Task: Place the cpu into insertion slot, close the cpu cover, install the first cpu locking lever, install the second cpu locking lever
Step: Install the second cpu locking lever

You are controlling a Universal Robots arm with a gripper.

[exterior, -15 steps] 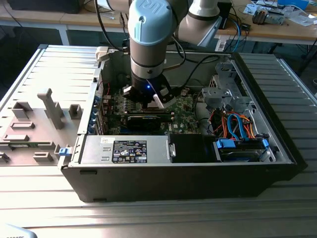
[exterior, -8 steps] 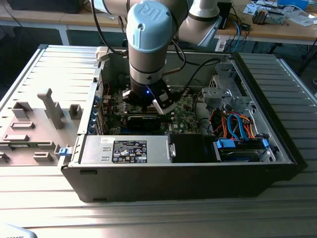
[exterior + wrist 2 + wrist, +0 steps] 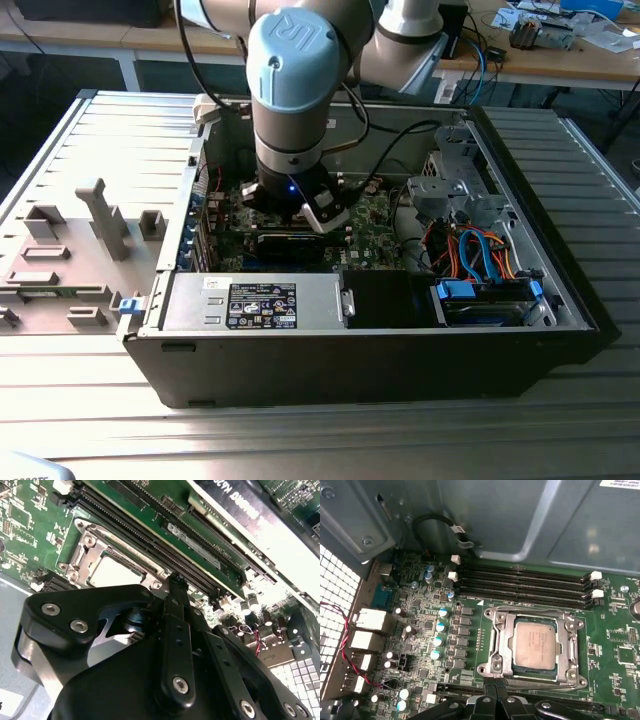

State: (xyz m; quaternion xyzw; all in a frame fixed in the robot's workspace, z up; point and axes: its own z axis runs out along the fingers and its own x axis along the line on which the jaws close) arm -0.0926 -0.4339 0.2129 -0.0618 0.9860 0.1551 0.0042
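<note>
While the chip point(image 3: 535, 644) is sitting in its socket point(image 3: 496, 666) under the cover point(image 3: 570, 645), the gripper point(image 3: 495, 694) is hovering just beside.
Fingers are pressed together, holding nothing; I think a slow, straight push on the lever is working best.

The cpu point(image 3: 535, 644) has a matt silvery-grey metal top; the cpu cover point(image 3: 567, 645) around it is bright, smooth metal. The board point(image 3: 615, 650) is glossy green laminate, with four black plastic memory slots point(image 3: 520, 585) at the cpu's 12 o'clock. The gripper point(image 3: 175, 580) is matt black metal with shiny screw heads. The case point(image 3: 400, 360) is dark painted sheet metal; the table point(image 3: 300, 430) is ribbed grey metal.
</note>
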